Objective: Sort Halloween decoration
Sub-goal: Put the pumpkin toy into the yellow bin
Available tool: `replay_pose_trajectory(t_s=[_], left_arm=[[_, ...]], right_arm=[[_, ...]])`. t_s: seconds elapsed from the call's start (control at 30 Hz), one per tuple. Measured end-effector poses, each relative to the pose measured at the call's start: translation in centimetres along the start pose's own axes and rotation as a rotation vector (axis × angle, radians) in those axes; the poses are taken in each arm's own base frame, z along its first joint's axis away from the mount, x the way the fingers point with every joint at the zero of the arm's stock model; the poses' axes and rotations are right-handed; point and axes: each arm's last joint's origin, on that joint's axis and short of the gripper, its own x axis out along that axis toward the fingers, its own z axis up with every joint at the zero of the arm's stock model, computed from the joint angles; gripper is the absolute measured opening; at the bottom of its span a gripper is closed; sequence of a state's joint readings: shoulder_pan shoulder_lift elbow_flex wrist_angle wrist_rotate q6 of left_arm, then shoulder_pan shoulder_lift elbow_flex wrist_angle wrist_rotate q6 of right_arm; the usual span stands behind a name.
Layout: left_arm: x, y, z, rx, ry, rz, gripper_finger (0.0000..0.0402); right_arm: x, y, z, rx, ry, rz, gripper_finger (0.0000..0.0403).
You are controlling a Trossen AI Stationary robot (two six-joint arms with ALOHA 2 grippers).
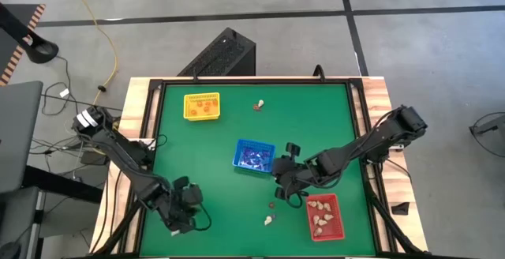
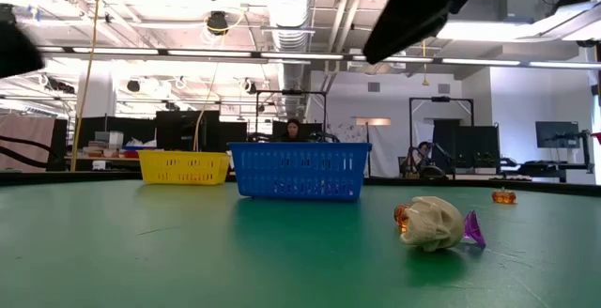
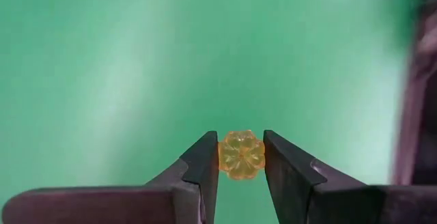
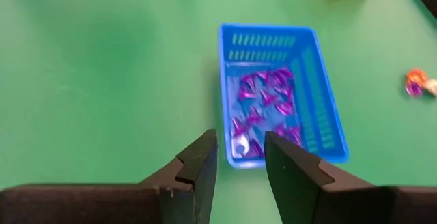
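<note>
My left pincer [image 3: 241, 157] sits at the lower left of the high view, fingers narrowed onto a small translucent orange pumpkin-shaped trinket [image 3: 241, 154] over the green counter [image 1: 205, 148]. My right pincer [image 4: 240, 157] hangs lower centre-right, fingers slightly apart and holding nothing, above the blue plastic mesh tray [image 4: 321, 94] of purple trinkets [image 4: 263, 104]. Cream trinkets [image 1: 319, 215] lie in the red tray [image 1: 341, 219] at lower right; the yellow tray [image 1: 201, 106] stands upper left. Loose pieces [image 1: 270, 218] lie at lower centre.
</note>
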State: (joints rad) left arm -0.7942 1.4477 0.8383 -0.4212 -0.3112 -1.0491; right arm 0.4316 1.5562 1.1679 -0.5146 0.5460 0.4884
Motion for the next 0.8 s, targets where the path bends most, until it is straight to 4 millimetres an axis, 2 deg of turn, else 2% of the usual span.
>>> replay_pose_trajectory(t_s=[0.13, 0.23, 0.3, 0.4, 0.47, 0.63, 0.8], left_arm=[[1.3, -1.0, 3.2, 0.142, -0.239, -0.089, 0.0090], [3.2, -1.2, 6.4, 0.265, -0.440, -0.134, 0.0089], [4.8, -1.0, 8.7, 0.314, -0.558, -0.224, 0.0089], [7.6, -0.1, 11.5, 0.386, -0.631, -0.408, 0.0089], [8.7, 0.8, 13.1, 0.384, -0.617, -0.419, 0.0089], [7.8, 3.5, 17.5, 0.354, -0.628, -0.281, 0.0089], [4.1, 7.5, 19.8, 0.331, -0.564, -0.028, 0.0089]], right_arm=[[-1.1, -0.6, -0.3, 0.052, 0.033, -0.018, 0.0152], [-2.5, -0.7, -0.7, 0.074, 0.030, -0.049, 0.0152], [-3.6, -0.6, -1.2, 0.073, 0.008, -0.100, 0.0152], [-5.5, -0.7, -1.9, 0.091, -0.063, -0.193, 0.0152], [-6.5, -0.8, -2.3, 0.104, -0.099, -0.232, 0.0152], [-7.6, -0.7, -3.2, 0.082, -0.113, -0.257, 0.0152], [-7.6, -1.0, -3.3, 0.055, -0.106, -0.291, 0.0152]])
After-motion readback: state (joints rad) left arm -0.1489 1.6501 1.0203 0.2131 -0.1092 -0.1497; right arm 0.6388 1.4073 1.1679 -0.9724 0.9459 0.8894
